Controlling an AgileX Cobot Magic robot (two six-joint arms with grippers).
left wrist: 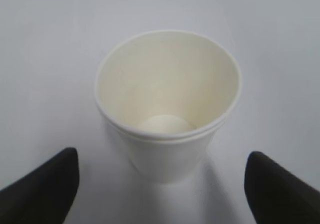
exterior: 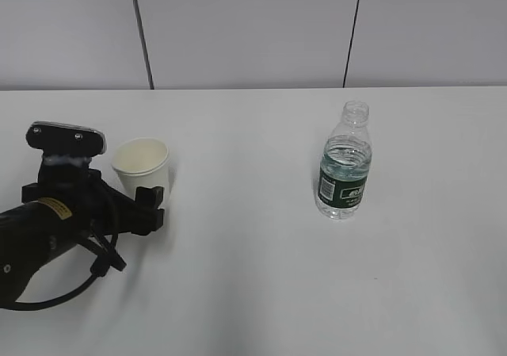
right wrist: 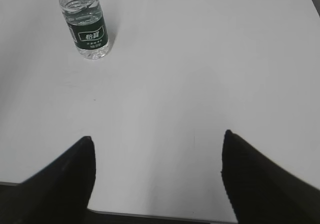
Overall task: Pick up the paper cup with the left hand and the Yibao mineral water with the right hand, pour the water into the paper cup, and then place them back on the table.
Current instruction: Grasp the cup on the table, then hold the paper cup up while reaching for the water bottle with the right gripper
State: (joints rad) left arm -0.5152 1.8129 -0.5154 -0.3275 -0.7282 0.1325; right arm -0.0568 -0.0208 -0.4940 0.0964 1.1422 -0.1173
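While the left hand [left wrist: 162, 184] brackets the paper cup [left wrist: 167, 104] with fingers spread and clear of its walls, the thin, light, crushable cup likely wants a gentle mid-wall squeeze. Well to its right on the table [exterior: 253, 292] stands the Yibao mineral water [exterior: 344, 164], uncapped, part full, probably slick; the right hand [right wrist: 157, 174], spread wide, waits far off.

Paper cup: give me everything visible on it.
The paper cup is small, cream-white, tapered, with a rolled rim. It stands upright on the white table, on the left, well apart from the bottle. Inside it looks empty and dry, bottom disc visible. The left tool is open, its fingers either side of the cup with gaps showing; nothing grips it.
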